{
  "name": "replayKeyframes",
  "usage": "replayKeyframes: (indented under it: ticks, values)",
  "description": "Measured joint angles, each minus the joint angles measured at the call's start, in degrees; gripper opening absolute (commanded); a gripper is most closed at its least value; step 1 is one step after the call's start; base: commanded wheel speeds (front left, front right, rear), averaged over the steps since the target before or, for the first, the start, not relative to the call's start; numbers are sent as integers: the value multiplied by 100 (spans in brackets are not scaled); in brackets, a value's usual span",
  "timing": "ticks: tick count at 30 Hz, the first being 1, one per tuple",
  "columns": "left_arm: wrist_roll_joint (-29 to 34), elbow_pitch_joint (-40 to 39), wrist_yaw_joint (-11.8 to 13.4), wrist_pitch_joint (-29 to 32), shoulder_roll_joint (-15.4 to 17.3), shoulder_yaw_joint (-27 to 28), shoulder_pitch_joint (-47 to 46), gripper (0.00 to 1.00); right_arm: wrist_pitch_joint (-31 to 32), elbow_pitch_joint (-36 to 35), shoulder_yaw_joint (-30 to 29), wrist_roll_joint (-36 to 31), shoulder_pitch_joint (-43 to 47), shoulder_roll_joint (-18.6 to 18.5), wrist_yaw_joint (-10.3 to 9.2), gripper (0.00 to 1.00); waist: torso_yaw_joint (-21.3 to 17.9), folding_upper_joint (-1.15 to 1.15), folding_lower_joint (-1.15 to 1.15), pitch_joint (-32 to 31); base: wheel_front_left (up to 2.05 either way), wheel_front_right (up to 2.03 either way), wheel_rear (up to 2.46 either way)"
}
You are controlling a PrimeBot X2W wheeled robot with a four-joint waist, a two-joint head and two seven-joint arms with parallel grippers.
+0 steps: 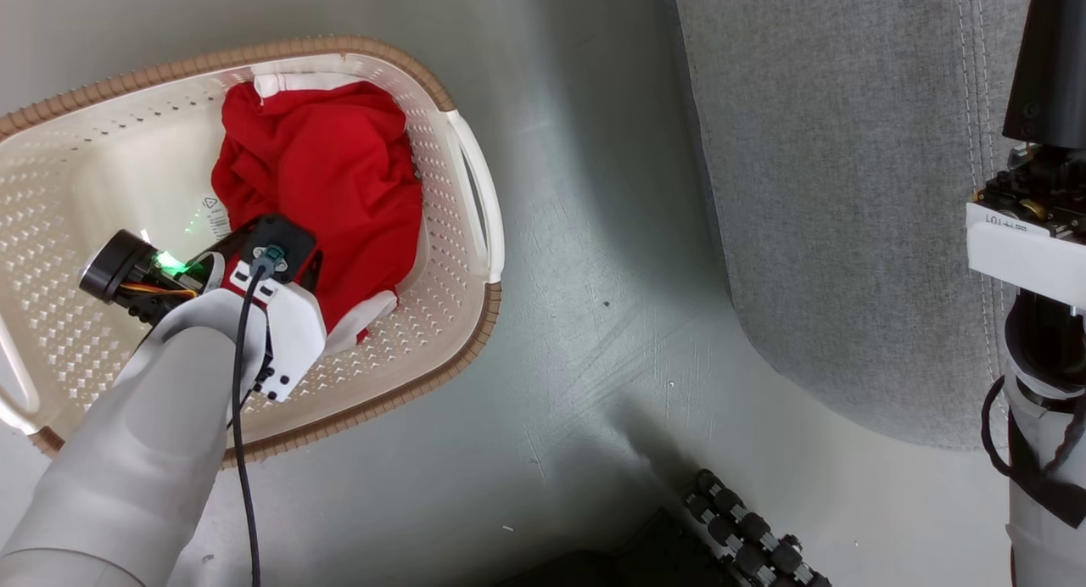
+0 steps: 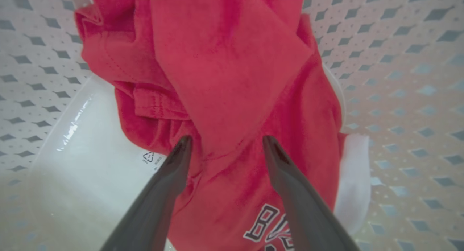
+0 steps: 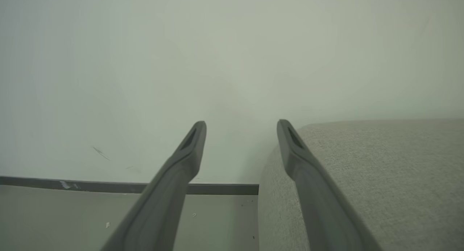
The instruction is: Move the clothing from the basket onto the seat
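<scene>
The clothing (image 1: 331, 171) is a red heap with white trim lying in the right half of the cream basket (image 1: 477, 188). My left arm reaches down into the basket. In the left wrist view my left gripper (image 2: 227, 142) is open, its two fingers set on either side of a fold of the clothing (image 2: 224, 62), just above lettering on the jersey. The basket's perforated wall (image 2: 398, 62) surrounds it. The grey seat (image 1: 848, 188) lies to the right. My right gripper (image 3: 241, 126) is open and empty, held beside the seat's edge (image 3: 380, 171).
Grey-green floor (image 1: 594, 315) separates the basket from the seat. My base's black rollers (image 1: 747, 536) show at the bottom. My right forearm (image 1: 1031, 248) stands over the seat's right edge. A pale wall with a dark baseboard (image 3: 108, 187) is ahead of the right gripper.
</scene>
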Motion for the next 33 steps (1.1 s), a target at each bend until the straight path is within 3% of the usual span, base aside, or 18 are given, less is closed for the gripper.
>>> replayKeyframes:
  ticks: [2,3,4,6,7,17,33]
  values:
    - [21,102,-45,75,-10,-29,-54,100,0,2,2,37,-7,0,0,100,-21,0,0,37,0,0,0]
    - [21,136,-45,74,-10,-32,-59,79,0,3,2,37,-25,0,0,100,-30,0,0,54,0,0,0]
    - [21,162,-47,74,-10,-36,-59,49,0,9,2,37,-71,0,0,100,-39,0,0,70,0,0,0]
    - [21,179,-48,70,-23,-46,-70,21,0,8,-7,38,-158,0,0,100,-55,0,0,98,0,0,0]
    - [21,181,-52,65,-33,-57,-90,0,0,12,-5,38,-194,1,0,100,-61,0,0,112,0,0,0]
    - [-33,160,-190,-316,-215,-53,-279,0,-1,149,-47,148,-227,0,0,100,-68,0,0,169,0,0,0]
    - [-238,-208,-190,-1101,-281,191,-257,0,-1,396,-64,152,-466,-1,0,100,201,0,0,-36,0,0,0]
